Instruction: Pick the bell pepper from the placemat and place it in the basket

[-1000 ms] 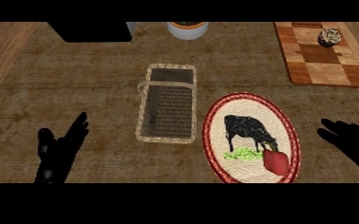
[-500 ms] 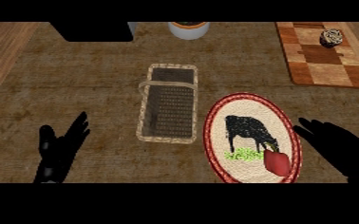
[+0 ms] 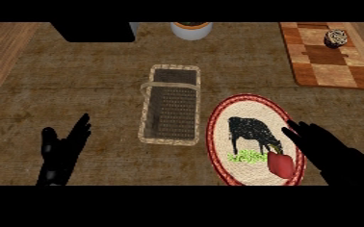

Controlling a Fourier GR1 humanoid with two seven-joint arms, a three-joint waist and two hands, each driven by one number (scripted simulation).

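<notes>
Right hand closes in on the pepper

The right hand [image 3: 323, 146] has slid in over the placemat [image 3: 245, 107], fingers spread, just beside the red bell pepper [image 3: 280, 164]; basket [image 3: 171, 105] waits left, left hand [image 3: 62, 149] resting open.

counter [image 3: 85, 96]: brown, mottled top | cutting board [image 3: 323, 60]: checkered wood, far right | small round object [image 3: 336, 37]: dark, on the board's far end | white cup [image 3: 190, 30]: far edge, centre | black box [image 3: 96, 31]: far left, beside the cup
</notes>
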